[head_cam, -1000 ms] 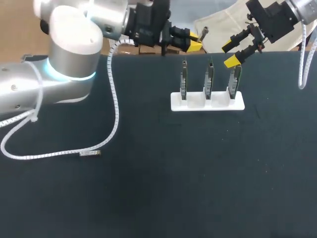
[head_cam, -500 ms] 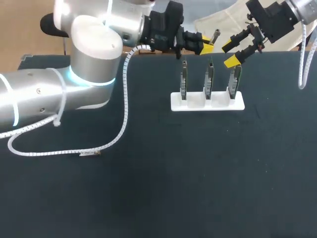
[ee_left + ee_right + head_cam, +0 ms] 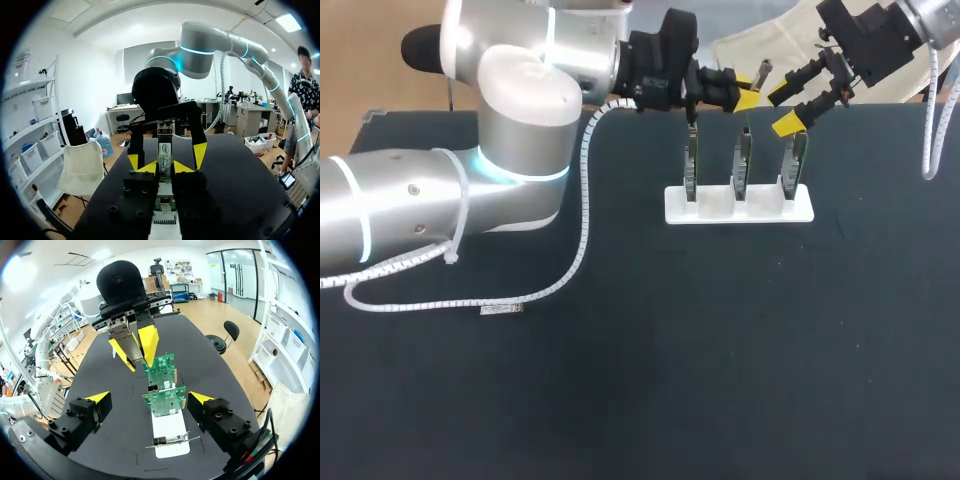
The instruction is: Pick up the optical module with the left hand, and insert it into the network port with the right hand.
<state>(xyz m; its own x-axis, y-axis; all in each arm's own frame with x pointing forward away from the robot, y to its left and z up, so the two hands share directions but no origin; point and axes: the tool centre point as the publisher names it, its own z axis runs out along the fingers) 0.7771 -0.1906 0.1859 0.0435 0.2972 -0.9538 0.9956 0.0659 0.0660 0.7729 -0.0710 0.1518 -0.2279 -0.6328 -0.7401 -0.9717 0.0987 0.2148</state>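
While the left end effector clamps the optical module, the right end effector gapes wide; empty.

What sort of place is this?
Likely a robotics test bench: a black table, three circuit boards upright in a white holder, and the left hand gripping an optical module.

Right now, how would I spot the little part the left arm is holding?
On the black table, find the white stand holding three upright green cards. Just over them the left claw, yellow-tipped, pinches a slim silver plug. Unlike the cards, it is metal, not green, and held off the table.
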